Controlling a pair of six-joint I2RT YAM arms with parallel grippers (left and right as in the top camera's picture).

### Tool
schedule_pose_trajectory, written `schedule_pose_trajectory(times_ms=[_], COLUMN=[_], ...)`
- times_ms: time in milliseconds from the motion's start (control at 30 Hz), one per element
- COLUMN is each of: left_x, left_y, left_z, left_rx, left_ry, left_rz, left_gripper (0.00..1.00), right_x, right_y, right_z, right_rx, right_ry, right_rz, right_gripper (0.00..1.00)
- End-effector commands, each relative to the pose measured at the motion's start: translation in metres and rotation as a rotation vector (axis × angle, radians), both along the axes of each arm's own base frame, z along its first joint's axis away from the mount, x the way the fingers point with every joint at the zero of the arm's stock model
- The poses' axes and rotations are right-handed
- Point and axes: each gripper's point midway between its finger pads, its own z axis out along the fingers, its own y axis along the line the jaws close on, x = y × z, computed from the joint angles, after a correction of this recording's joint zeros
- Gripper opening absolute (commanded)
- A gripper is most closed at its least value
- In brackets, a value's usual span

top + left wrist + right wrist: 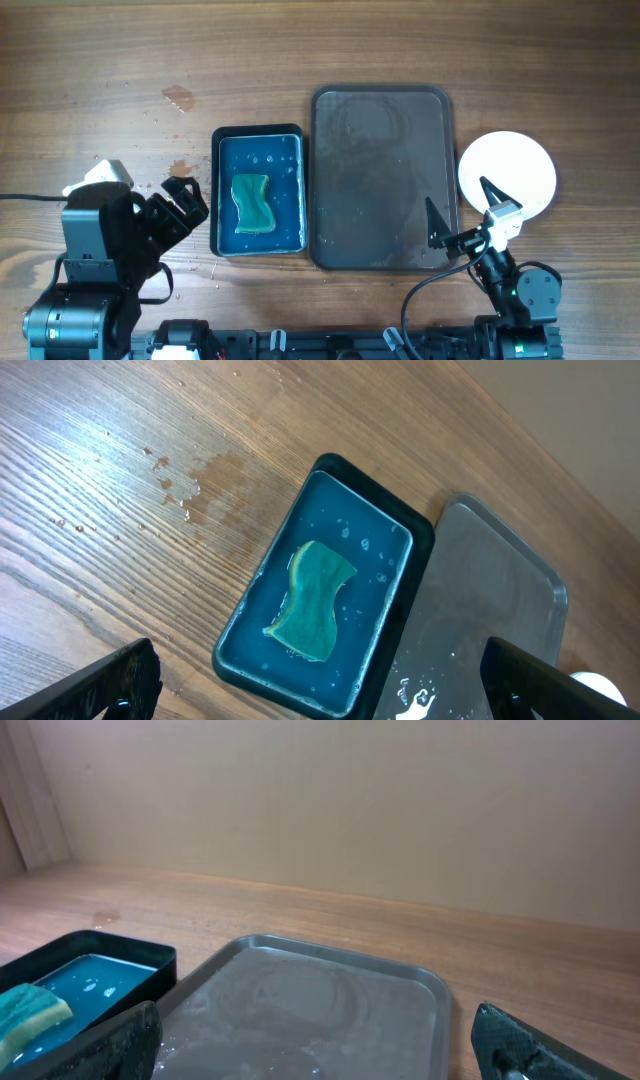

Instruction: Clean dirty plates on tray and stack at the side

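The left pincer (186, 198) and right pincer (458, 195) gape empty; white plate (507, 172) sits beside seemingly wet tray (380, 120).

Matt wooden table (120, 60) with strong grain and damp, darker specks. On it is a dull grey, metal-looking tray (380, 170), smeared and wet. At its nine o'clock, a black plastic tub (258, 129) holds glossy blue water and a porous green sponge (252, 203). At three o'clock sits a smooth white plate (515, 165).

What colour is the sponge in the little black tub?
The sponge is green with a yellow side. It shows most clearly in the left wrist view.
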Motion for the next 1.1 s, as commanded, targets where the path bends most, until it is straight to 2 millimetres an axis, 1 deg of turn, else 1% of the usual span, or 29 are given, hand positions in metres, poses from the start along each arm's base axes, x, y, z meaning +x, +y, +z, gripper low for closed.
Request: schedule_pose_trajectory(times_ms=[0, 167, 200, 233, 267, 333, 367, 433, 467, 567, 600, 667, 733, 800, 867, 1067], left_x=[0.0, -0.002, -0.003, 0.0, 0.01, 0.022, 0.024, 0.024, 0.024, 0.022, 0.025, 0.031, 0.038, 0.039, 0.038, 0.038], left_y=[0.0, -0.002, 0.005, 0.012, 0.01, -0.005, -0.011, -0.016, -0.018, -0.023, -0.023, -0.024, -0.025, -0.024, -0.024, -0.024], left_z=[0.003, 0.005, 0.008, 0.016, 0.028, 0.042, 0.042, 0.026, 0.014, -0.017, -0.025, -0.042, -0.068, -0.091, -0.098, -0.098], left_rx=[0.007, 0.007, 0.05, 0.08, 0.072, 0.084, 0.088, 0.079, 0.074, 0.069, 0.07, 0.067, 0.062, 0.056, 0.055, 0.054], left_ry=[-0.011, -0.024, -0.042, -0.096, -0.229, -0.485, -0.595, -0.711, -0.759, -0.882, -0.903, -0.894, -0.874, -0.795, -0.767, -0.768], left_rz=[-0.012, -0.024, -0.008, 0.017, 0.013, -0.097, -0.13, -0.151, -0.163, -0.185, -0.184, -0.188, -0.188, -0.185, -0.184, -0.187], left_gripper=[1.0, 1.0, 1.0, 1.0, 1.0, 1.0, 1.0, 1.0, 1.0, 1.0, 1.0, 1.0, 1.0, 1.0, 1.0, 1.0], right_x=[0.0, 0.0, 0.0, 0.0, 0.0, 0.0, 0.0, 0.0, 0.0, 0.0, 0.0, 0.0, 0.0, 0.0, 0.0, 0.0], right_y=[-0.002, -0.002, -0.002, -0.002, -0.002, -0.002, -0.002, -0.002, -0.002, -0.002, -0.002, -0.002, -0.002, -0.002, -0.002, -0.002], right_z=[0.003, 0.003, 0.003, 0.003, 0.003, 0.003, 0.003, 0.003, 0.003, 0.003, 0.003, 0.003, 0.003, 0.003, 0.003, 0.003], right_rx=[-0.009, -0.009, -0.009, -0.009, -0.009, -0.009, -0.009, -0.009, -0.009, -0.009, -0.009, -0.009, -0.009, -0.009, -0.009, -0.009], right_ry=[-0.018, -0.019, -0.019, -0.018, -0.018, -0.018, -0.019, -0.018, -0.018, -0.018, -0.018, -0.018, -0.019, -0.018, -0.018, -0.018], right_rz=[-0.012, -0.012, -0.012, -0.012, -0.012, -0.012, -0.012, -0.012, -0.012, -0.012, -0.012, -0.012, -0.012, -0.012, -0.012, -0.012], right_gripper=[1.0, 1.0, 1.0, 1.0, 1.0, 1.0, 1.0, 1.0, 1.0, 1.0, 1.0, 1.0, 1.0, 1.0, 1.0, 1.0])
